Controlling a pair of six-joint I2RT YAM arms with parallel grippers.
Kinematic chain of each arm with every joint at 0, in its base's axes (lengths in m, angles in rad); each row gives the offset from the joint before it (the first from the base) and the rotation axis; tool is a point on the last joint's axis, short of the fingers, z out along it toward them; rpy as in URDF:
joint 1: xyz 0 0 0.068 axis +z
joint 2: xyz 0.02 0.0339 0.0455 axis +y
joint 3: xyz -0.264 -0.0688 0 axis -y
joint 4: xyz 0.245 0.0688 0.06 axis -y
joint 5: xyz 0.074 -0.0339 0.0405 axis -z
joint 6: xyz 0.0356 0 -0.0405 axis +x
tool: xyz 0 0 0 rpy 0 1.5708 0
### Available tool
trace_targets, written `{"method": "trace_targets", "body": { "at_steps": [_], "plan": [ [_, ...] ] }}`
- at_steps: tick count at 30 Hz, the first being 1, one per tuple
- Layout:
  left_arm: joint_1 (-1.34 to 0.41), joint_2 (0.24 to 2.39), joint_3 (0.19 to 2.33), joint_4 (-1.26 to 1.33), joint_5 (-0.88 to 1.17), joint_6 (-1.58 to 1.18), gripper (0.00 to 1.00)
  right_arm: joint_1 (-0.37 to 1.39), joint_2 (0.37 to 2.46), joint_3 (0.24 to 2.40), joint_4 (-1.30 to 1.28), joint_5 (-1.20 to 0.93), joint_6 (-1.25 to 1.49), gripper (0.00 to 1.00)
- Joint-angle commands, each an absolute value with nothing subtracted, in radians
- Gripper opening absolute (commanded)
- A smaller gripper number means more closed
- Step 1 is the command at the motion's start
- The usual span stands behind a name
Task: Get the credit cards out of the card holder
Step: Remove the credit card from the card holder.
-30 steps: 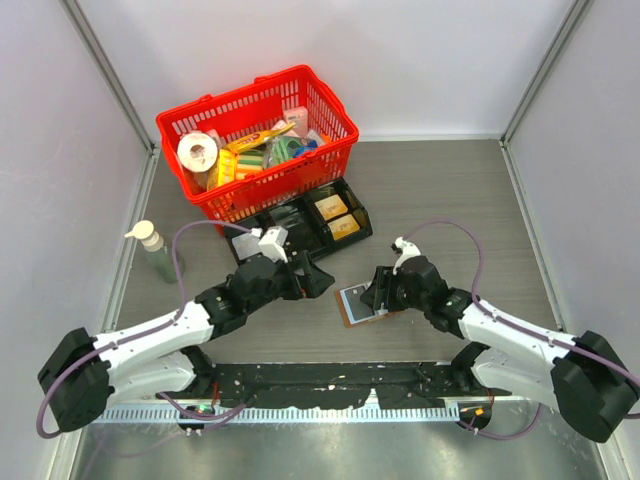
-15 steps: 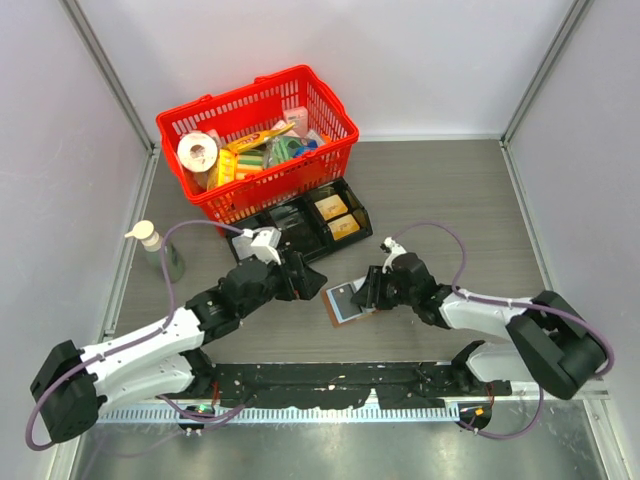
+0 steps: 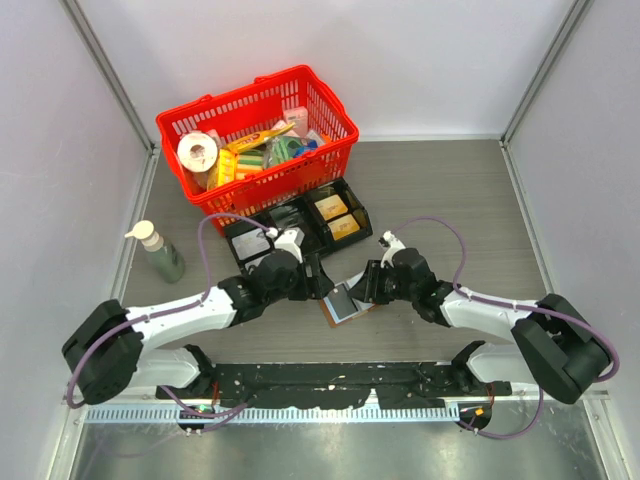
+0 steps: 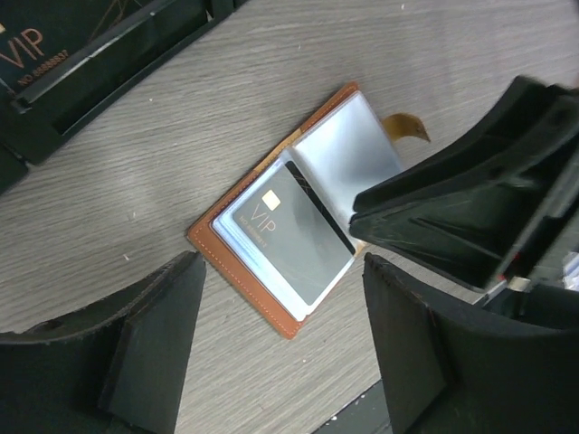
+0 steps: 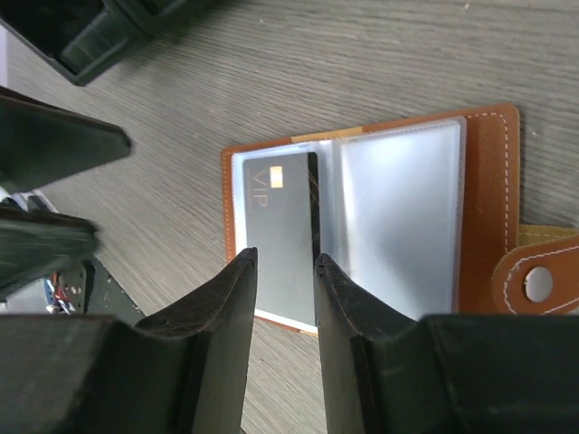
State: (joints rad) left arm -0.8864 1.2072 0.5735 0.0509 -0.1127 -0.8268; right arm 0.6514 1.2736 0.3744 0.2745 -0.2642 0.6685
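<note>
Grey wood-grain table point(image 3: 450, 200); plain white walls point(image 3: 420, 60) around it.

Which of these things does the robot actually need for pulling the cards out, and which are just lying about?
Part of the job:
- card holder, lying open on the table
- dark VIP credit card, in its clear sleeve

Just lying about:
- red basket full of goods
- black divided tray
- bottle

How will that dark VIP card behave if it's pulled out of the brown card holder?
The VIP card looks thin, flat and glossy: probably stiff, light and slippery to pinch. The card holder lies open on the table, so it may well slide along unless something pins it.
</note>
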Motion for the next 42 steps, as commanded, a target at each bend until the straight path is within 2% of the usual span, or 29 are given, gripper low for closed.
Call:
{"method": "trace_targets", "body": {
  "at_steps": [1, 4, 8, 11, 18, 25, 36, 42],
  "plan": [
    [-0.913, 1.285, 0.65, 0.067, -0.095, -0.854, 0.69, 0.649, 1.216, 0.38, 0.291, -0.267, 0.692, 0.37],
    [-0.93, 1.337, 0.683, 0.068, -0.094, -0.857, 0.58, 0.646, 1.212, 0.357, 0.311, -0.278, 0.701, 0.34],
    [-0.934, 1.393, 0.707, 0.061, -0.084, -0.876, 0.5, 0.641, 1.236, 0.342, 0.328, -0.298, 0.703, 0.32],
    [-0.939, 1.426, 0.71, 0.045, -0.081, -0.891, 0.48, 0.634, 1.25, 0.324, 0.359, -0.31, 0.713, 0.3],
    [-0.948, 1.503, 0.707, 0.017, -0.078, -0.907, 0.36, 0.621, 1.279, 0.29, 0.39, -0.336, 0.713, 0.29],
    [-0.948, 1.565, 0.715, -0.038, -0.083, -0.928, 0.18, 0.617, 1.304, 0.267, 0.443, -0.382, 0.721, 0.27],
    [-0.951, 1.603, 0.726, -0.115, -0.113, -0.939, 0.11, 0.604, 1.287, 0.255, 0.486, -0.416, 0.73, 0.21],
    [-0.951, 1.612, 0.736, -0.135, -0.12, -0.934, 0.05, 0.569, 1.27, 0.219, 0.532, -0.457, 0.736, 0.12]
  ]
}}
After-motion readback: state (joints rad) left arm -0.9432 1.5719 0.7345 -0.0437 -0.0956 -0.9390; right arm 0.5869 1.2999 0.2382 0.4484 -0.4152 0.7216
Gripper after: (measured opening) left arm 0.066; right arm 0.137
